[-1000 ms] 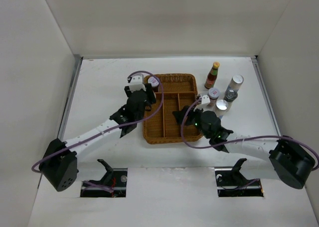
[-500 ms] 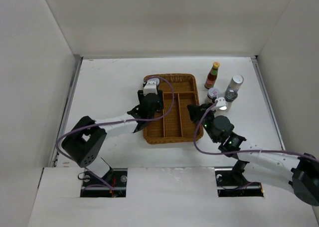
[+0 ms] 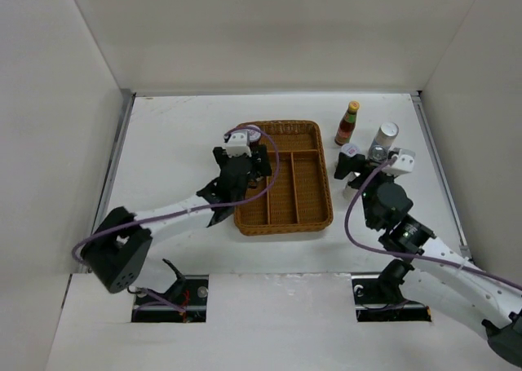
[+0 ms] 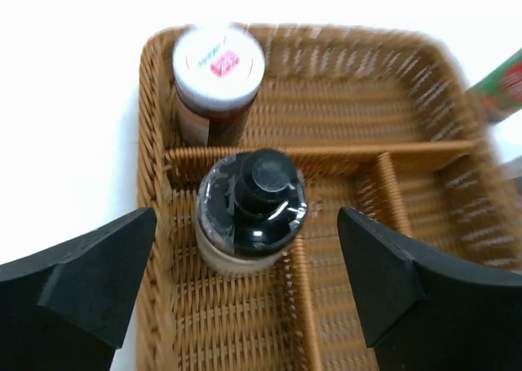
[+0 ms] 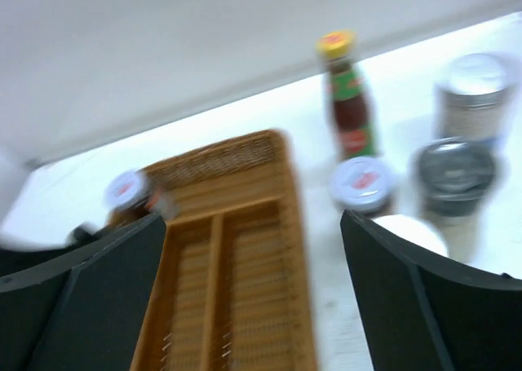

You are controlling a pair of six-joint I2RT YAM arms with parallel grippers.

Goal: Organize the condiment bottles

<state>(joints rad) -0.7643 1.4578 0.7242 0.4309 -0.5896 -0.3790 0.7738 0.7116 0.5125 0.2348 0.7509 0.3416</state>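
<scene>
In the left wrist view a dark black-capped bottle stands in the wicker tray's left long compartment. Behind it, in the back-left compartment, stands a white-lidded jar. My left gripper is open, its fingers either side of and nearer than the dark bottle, touching nothing. My right gripper is open and empty to the right of the tray. Right of the tray stand the red sauce bottle, a silver-lidded shaker, a dark-lidded jar, a white-lidded jar and a white cap.
From above, the tray lies mid-table with its two right compartments bare. The left gripper covers its left part. The right gripper sits by the bottle group, beside the red sauce bottle and shaker. White walls enclose the table.
Both grippers have opened. The left one has moved down and released the dark bottle, which stands in the tray. The right wrist has swung round towards the bottle group.
</scene>
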